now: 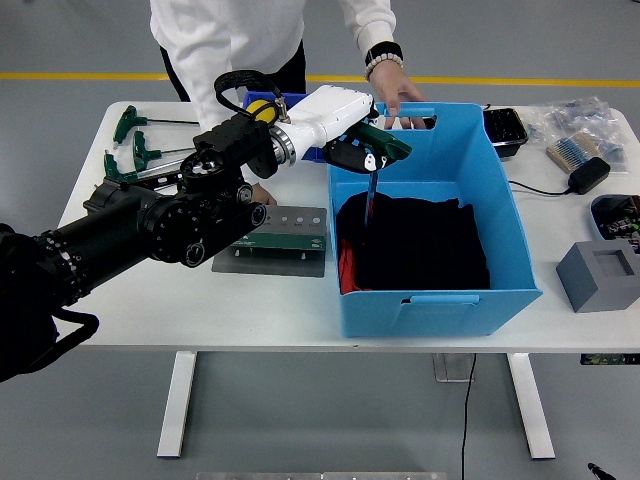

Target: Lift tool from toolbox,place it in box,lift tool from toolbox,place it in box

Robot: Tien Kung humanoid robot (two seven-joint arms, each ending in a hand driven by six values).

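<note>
Left hand (352, 150): it is seen over the far-left part of the blue box (510, 235). The dark fingers (340, 155) are curled around the green handle of a T-handle tool (375, 165), so the tool is held. How each finger lies cannot be made out, because they are dark and partly covered by the white forearm shell.
T-handle tool: the green handle is held above the box's left rim. The thin shaft hangs down into the box, nearly upright. Its lower end is lost against the black cloth (420, 245), so it cannot be told if the tip touches the cloth.
Blue box: it is placed on the white table (120, 290), right of the middle. The bottom is hidden by black cloth; a bit of red (343, 268) is seen at the left inner wall, and what it is cannot be told.
Other tools (140, 155): several green T-handle tools are laid at the far left of the table, partly hidden behind the black arm.
Metal stand (285, 235): a flat dark plate with holes is seen just left of the box, partly covered by the arm.
Person's hand (392, 92): it is rested on the far rim of the box; the upper body is cut off by the picture's top.
Right side of the table: a grey block (600, 272), a black adapter (588, 175) and small bags (570, 120) are seen; a container at the right edge is cut off.
</note>
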